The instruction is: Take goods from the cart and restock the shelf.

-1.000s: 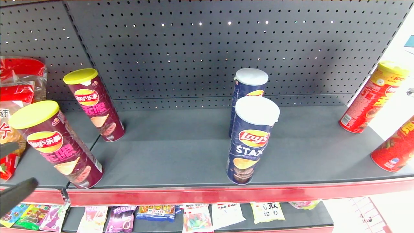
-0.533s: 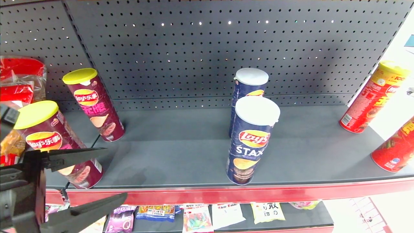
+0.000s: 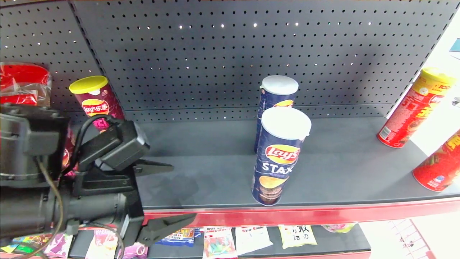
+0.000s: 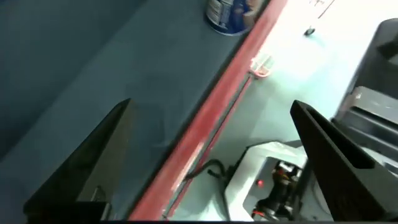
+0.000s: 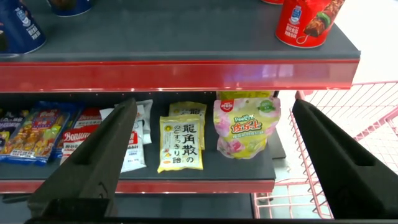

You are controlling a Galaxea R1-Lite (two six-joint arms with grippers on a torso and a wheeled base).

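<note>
Black and closest to you, the left gripper (image 3: 184,191) hangs with its fingers spread wide and nothing between them. One finger is over the grey shelf (image 3: 215,172) deck, the other in front of its red front edge (image 3: 287,216). Your right gripper (image 5: 214,106) is likewise parted and empty. It faces that edge and the lower level, where snack packets (image 5: 180,143) lie flat. The pink wire cart (image 5: 336,118) sits low beyond the shelf's right end.

On the deck, the front blue can (image 3: 280,154) stands upright near the edge, with a second blue can (image 3: 278,95) just behind it. At the right end, well apart from them, you have a near red can (image 3: 438,162) and a far red can (image 3: 413,108). Back on your left, a maroon can (image 3: 94,99) with a yellow lid stands by the perforated back panel (image 3: 215,64).
</note>
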